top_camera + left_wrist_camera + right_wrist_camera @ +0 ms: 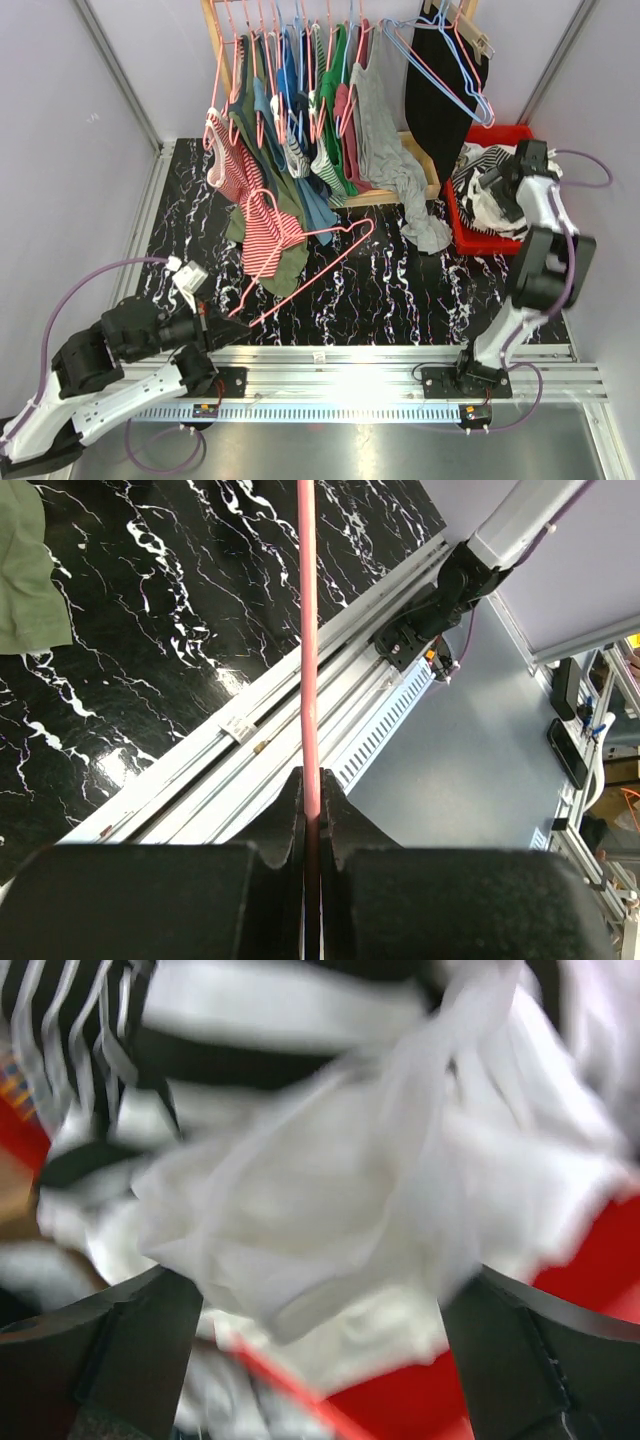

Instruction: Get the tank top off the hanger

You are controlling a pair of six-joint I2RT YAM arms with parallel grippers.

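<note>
the right gripper (497, 190) hangs over the red bin (468, 243) at the far right corner of the table (420, 290). its jaws are spread wide with nothing between them. straight below them lies a crumpled white garment (300, 1210), on top of a black-and-white striped piece (250, 1050). i take the white one to be the tank top.

the left gripper (311, 790), at the near left edge, is clamped on the wire of a pink hanger (320, 262). the hanger's long axis runs from those jaws toward the far right, across the middle of the table. its frame looks bare, so the top seems to be off it already. hanger and top are well apart, the one held, the other loose in the bin. what is left, i judge, is only to lift the right arm out of the bin.

the right wrist view is blurred, so the garment's straps and cut don't show. a red-and-white striped top (268, 232) and an olive garment (290, 270) hang by the hanger's far end. i cannot tell whether they touch it.
</note>
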